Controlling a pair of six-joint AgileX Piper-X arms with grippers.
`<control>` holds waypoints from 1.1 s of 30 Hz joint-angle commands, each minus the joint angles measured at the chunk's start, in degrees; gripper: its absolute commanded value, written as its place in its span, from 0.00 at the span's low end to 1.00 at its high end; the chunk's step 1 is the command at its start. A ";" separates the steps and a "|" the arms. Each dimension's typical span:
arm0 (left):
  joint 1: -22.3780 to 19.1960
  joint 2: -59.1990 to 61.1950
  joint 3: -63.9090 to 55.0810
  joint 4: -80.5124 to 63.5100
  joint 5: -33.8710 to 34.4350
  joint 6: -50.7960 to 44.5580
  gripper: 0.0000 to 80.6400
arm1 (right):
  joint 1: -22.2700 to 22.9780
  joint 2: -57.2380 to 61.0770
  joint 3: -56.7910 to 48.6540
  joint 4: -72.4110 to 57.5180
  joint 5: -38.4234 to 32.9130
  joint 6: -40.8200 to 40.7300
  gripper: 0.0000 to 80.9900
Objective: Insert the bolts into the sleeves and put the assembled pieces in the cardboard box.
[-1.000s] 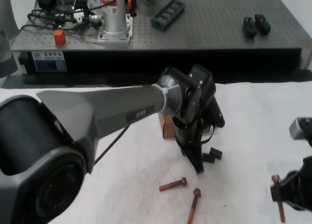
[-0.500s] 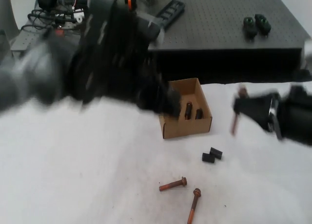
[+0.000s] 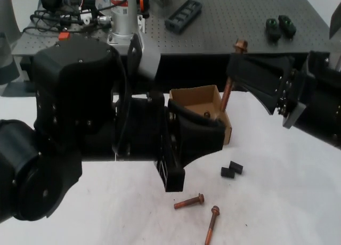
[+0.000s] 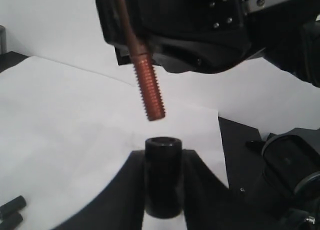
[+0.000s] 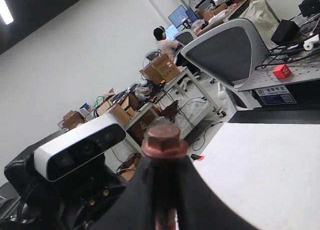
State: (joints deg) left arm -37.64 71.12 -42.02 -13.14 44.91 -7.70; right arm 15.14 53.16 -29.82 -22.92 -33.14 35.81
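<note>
One dark piece [image 3: 206,115] sits inside the cardboard box [image 3: 192,97].

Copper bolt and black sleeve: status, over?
Left gripper shut on black cylindrical sleeve. Right gripper shut on copper threaded bolt. Bolt tip above sleeve's bore, not yet in. Nothing between.

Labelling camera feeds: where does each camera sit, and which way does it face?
High view: behind the arms, facing forward and down over cardboard box and both arms.
Left wrist view: on the left arm, facing along left gripper holding a sleeve.
Right wrist view: on the right arm, facing past right gripper into the room.
Shared: all show the bolt.
</note>
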 commanded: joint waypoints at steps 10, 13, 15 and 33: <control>-0.19 -0.64 -0.18 -5.03 -2.87 -3.85 0.01 | 0.34 -0.37 -0.21 1.08 -0.08 -0.78 0.00; -0.19 -0.64 -0.18 -5.03 -3.83 -3.84 0.01 | 0.34 -0.37 -0.21 1.53 -0.95 -1.15 0.00; -0.19 -0.64 -0.18 -5.03 -4.07 -3.84 0.01 | 0.34 -0.37 -0.21 1.51 -1.21 -1.14 0.00; -0.06 0.91 -1.70 -6.04 -31.76 -5.43 0.01 | -7.70 -2.84 -0.21 6.25 -6.45 -3.65 0.54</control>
State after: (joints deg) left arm -37.79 71.12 -41.73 -16.58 31.55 -11.25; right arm 4.79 49.76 -29.82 -15.71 -39.17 32.36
